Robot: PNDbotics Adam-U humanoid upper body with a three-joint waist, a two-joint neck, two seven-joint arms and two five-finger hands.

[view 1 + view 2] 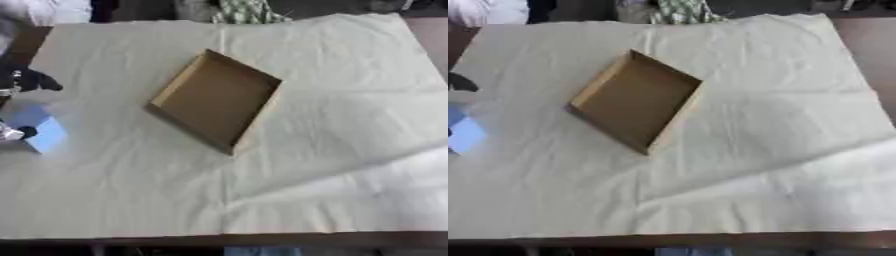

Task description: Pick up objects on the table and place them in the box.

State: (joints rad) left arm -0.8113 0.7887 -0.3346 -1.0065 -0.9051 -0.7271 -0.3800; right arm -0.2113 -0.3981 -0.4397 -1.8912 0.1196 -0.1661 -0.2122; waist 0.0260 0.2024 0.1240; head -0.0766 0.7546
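An open, shallow cardboard box [185, 85] lies askew in the middle of the cream cloth, and nothing shows inside it. At the far left edge my left hand [28, 80] comes in, black with silver parts. A light blue box-shaped object [42, 129] lies below it, with the dark fingers above it and the thumb [12, 133] over its near side. Hand and blue object are left of the box, well apart from it. Most of the hand is cut off by the view's edge. My right hand shows in neither view.
The cream cloth [332, 150] covers the table, creased, with a raised fold at the near right. A green-and-white patterned thing [249, 11] lies beyond the far edge. The table's dark front edge [262, 240] runs along the bottom.
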